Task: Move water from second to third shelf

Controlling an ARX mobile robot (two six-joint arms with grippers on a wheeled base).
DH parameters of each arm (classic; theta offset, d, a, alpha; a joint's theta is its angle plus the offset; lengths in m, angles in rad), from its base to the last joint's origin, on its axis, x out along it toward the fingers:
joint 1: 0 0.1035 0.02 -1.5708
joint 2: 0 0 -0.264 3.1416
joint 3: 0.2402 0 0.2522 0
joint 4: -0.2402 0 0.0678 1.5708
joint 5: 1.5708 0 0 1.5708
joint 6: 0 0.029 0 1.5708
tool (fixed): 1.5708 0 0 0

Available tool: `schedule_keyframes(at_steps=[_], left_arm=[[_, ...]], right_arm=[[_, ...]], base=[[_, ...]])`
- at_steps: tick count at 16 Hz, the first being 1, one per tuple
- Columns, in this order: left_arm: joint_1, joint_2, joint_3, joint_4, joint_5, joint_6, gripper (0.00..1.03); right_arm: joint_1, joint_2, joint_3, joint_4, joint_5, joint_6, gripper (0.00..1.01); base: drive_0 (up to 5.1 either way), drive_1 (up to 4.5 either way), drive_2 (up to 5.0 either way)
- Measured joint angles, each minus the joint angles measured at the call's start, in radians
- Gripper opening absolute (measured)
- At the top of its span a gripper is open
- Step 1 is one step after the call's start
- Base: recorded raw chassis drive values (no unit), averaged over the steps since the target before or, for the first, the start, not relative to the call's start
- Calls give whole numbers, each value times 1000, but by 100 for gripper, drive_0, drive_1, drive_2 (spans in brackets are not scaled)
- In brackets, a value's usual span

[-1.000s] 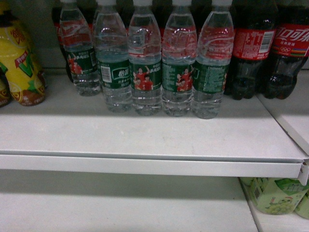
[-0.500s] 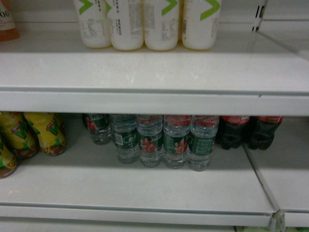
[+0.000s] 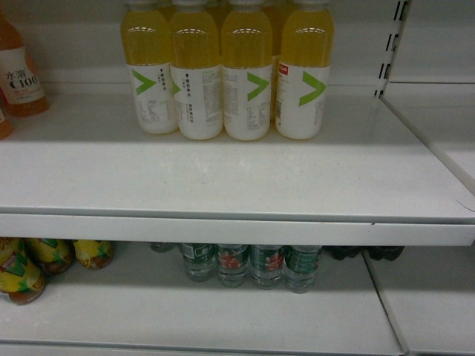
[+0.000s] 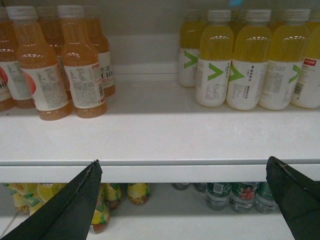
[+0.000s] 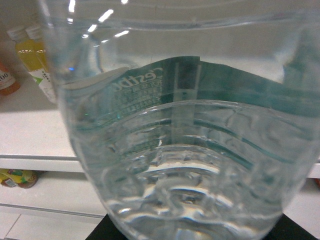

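Note:
A clear ribbed water bottle (image 5: 175, 150) with a green label fills the right wrist view, very close to the lens. My right gripper (image 5: 192, 229) is shut on it, and only dark jaw corners show beneath its base. Behind the bottle lies a white shelf. Several more water bottles (image 3: 252, 265) stand in a row on the lower shelf, also seen low in the left wrist view as the water row (image 4: 235, 195). My left gripper (image 4: 185, 162) hangs open and empty before the upper shelf's front edge (image 4: 180, 172). Neither gripper shows in the head view.
Yellow drinks with white labels and green chevrons (image 3: 245, 74) stand at the back of the upper shelf (image 3: 223, 178). Orange drinks (image 4: 60, 65) stand left of them. Yellow-wrapped bottles (image 3: 44, 259) sit lower left, dark cola bottle bases (image 3: 364, 252) lower right. A shelf upright (image 3: 393, 44) rises at right.
The head view has climbed from the water shelf to the shelf above. The water row has slid down to the frame's bottom and the yellow drinks have come fully into view.

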Motion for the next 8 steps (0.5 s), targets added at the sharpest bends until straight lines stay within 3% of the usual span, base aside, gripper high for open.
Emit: schedule_keyframes(at_steps=[8], left_arm=[[0,0,0,0,0,0,98]], right_arm=[[-6,1,0,-2,2,0,37]], base=[[-429,143,336]])
